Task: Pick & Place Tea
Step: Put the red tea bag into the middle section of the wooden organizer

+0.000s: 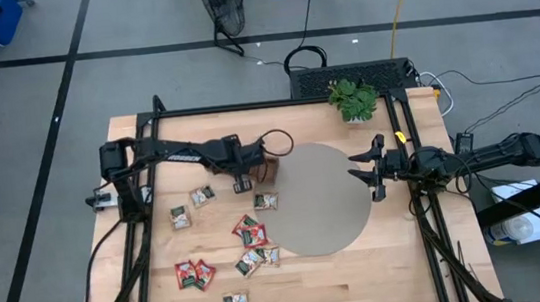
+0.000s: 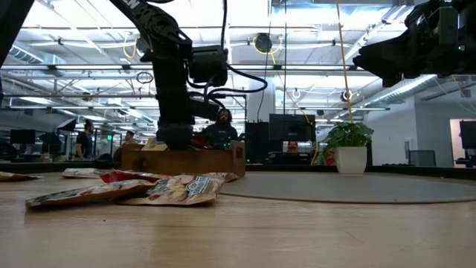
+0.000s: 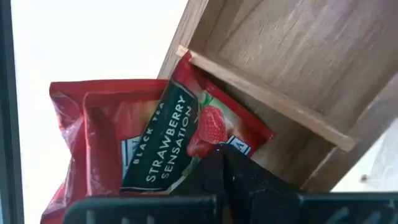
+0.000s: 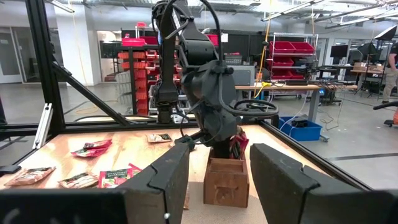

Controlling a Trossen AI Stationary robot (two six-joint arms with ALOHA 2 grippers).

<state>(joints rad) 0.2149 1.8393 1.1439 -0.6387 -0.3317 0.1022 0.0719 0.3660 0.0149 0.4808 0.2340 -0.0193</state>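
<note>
Now left claw (image 3: 227,163) pinches strawberry sachet (image 3: 168,134) at tray (image 3: 292,68) edge.

Pale blond wood grain across the tabletop (image 1: 363,272), framed in black. Flat grey-beige on the round mat (image 1: 321,201) at centre frame. Red and cream on the scattered tea sachets (image 1: 248,231) in the lower left of the high view, with touches of green and white. Red on the held sachet (image 3: 168,134) in the left wrist view, with a dark green band, white lettering and a strawberry picture. Warm brown on the wooden tray (image 4: 226,180), lighter along its divider. Bright green leaves over a white pot on the potted plant (image 1: 353,99), upper right. Matte black on the left end effector (image 1: 245,179) and the right end effector (image 1: 365,174).
</note>
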